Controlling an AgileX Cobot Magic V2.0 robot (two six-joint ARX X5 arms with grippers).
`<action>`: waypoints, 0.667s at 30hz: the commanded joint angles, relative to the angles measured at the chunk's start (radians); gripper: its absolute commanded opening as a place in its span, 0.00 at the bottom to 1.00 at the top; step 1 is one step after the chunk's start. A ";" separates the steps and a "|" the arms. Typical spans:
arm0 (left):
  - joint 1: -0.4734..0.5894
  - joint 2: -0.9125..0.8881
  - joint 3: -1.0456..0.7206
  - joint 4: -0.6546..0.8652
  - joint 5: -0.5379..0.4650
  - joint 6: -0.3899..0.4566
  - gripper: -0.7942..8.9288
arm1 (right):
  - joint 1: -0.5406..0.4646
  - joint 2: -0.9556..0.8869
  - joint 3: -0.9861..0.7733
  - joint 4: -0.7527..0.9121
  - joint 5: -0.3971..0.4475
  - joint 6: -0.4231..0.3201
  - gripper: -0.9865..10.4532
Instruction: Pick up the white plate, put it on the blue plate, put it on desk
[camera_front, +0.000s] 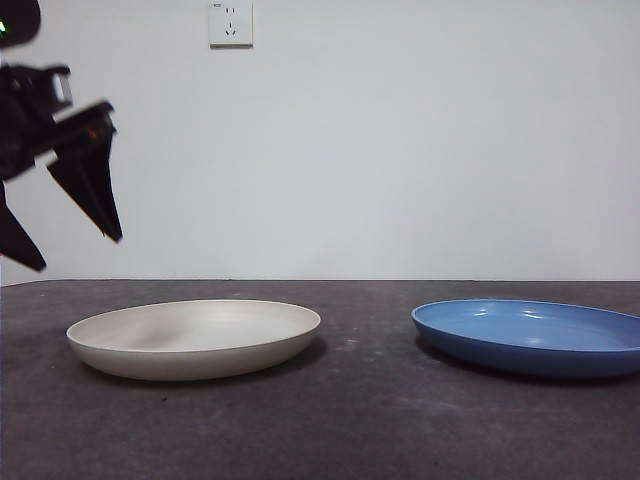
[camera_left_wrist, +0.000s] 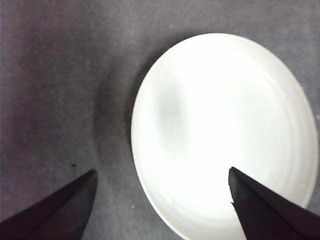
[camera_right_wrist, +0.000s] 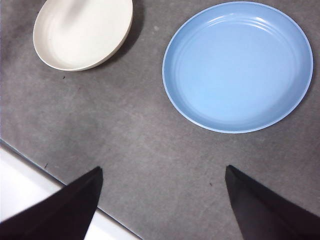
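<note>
Left claw (camera_front: 80, 245) hangs in the air at the upper left of the front view, above and a little to the side of the white plate (camera_front: 194, 338), and it touches nothing. Its two black jaws are spread wide apart and hold nothing; in the left wrist view (camera_left_wrist: 162, 180) one jaw tip is over the bare counter (camera_left_wrist: 55, 90) and the other tip is over the inside of the white plate (camera_left_wrist: 220, 130), so the rim of the plate lies between them, but lower down. Right claw (camera_right_wrist: 162, 175) is also spread wide and empty, and it waits high above the near edge of the counter (camera_right_wrist: 140, 135), well apart from both plates. White plate lies flat and right side up on the dark, rough counter (camera_front: 360, 420), on the left in the front view. Blue plate (camera_front: 530, 335) lies flat on the same counter on the right, near the white one but with a strip of bare surface between them, so they do not touch. From the right wrist view the blue plate (camera_right_wrist: 238, 65) is seen whole and has nothing in it, and the white plate (camera_right_wrist: 82, 32) beside it is partly cut by the picture edge. On the pale wall behind, a white socket (camera_front: 230, 23) is seen high up.
</note>
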 joint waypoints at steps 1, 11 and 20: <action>-0.003 0.053 0.019 0.035 -0.002 -0.002 0.50 | 0.003 0.005 0.017 0.004 -0.002 0.011 0.43; -0.003 0.182 0.019 0.098 -0.028 -0.002 0.50 | 0.003 0.005 0.017 0.012 -0.002 0.011 0.43; -0.003 0.199 0.019 0.126 -0.042 -0.003 0.39 | 0.002 0.005 0.017 0.019 -0.002 0.011 0.43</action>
